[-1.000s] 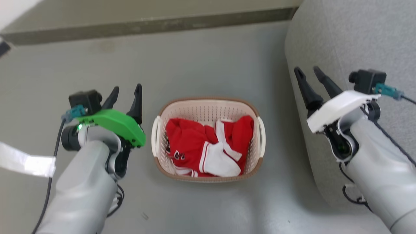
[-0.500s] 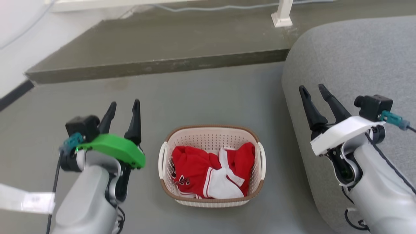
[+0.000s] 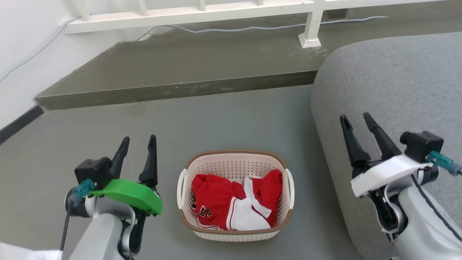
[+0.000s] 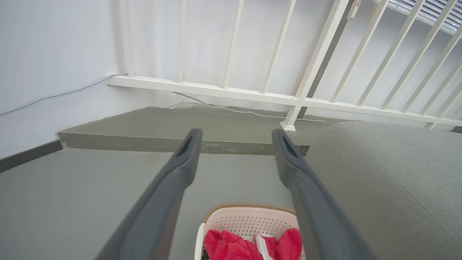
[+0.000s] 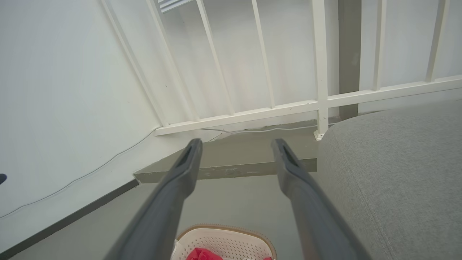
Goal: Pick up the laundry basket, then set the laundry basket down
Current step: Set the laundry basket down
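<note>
The green-covered left gripper (image 3: 139,139) is hovering at the head view's lower left, its two dark fingers standing apart and empty. The white-covered right gripper (image 3: 355,116) is hanging likewise parted over the grey fabric sofa (image 3: 397,83). Between them, apart from both, the small oval cream-white perforated plastic laundry basket (image 3: 234,167) with a brown woven-look rim is sitting on the grey floor (image 3: 234,119), holding a crumpled red-and-white garment (image 3: 231,206), perhaps a jersey. Beyond, a raised concrete step (image 3: 180,68) is running under a white railing (image 3: 202,12).

Floor (image 3: 234,119): grey, matt; raised step (image 3: 180,88) along its far side. White railing (image 3: 202,12) and pale cable (image 3: 252,28) on the step; grey sofa (image 3: 389,83) at its right end.
</note>
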Robot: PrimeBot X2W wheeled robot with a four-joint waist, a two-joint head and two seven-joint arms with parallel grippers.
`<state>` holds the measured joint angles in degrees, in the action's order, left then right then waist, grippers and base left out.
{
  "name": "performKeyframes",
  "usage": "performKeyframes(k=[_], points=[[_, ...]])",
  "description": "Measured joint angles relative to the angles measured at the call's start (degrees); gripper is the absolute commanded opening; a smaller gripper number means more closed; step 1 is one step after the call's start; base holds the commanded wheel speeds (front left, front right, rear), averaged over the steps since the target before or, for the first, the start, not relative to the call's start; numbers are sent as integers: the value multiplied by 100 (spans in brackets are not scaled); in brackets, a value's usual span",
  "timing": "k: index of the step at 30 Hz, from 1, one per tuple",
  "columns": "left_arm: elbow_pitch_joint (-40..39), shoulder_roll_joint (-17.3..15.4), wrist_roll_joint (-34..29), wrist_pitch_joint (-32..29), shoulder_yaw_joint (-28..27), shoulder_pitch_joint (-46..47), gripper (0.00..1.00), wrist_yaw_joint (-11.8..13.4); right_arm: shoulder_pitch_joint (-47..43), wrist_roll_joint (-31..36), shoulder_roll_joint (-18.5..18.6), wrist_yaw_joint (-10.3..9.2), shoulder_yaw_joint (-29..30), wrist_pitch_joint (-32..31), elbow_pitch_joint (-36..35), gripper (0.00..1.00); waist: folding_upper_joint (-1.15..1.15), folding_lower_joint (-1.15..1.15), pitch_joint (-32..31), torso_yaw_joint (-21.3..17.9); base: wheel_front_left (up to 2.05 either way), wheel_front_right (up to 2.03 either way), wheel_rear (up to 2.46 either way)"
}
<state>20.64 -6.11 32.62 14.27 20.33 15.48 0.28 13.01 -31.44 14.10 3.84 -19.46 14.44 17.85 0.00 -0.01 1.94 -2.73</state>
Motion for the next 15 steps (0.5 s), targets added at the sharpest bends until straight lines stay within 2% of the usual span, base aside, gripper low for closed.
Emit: performKeyframes(k=[15], points=[[-455, 125, -475, 0, -307, -561, 100, -2, -587, 387, -156, -51, 369, 0, -450, 100, 0, 0, -8, -64, 0, 0, 0]])
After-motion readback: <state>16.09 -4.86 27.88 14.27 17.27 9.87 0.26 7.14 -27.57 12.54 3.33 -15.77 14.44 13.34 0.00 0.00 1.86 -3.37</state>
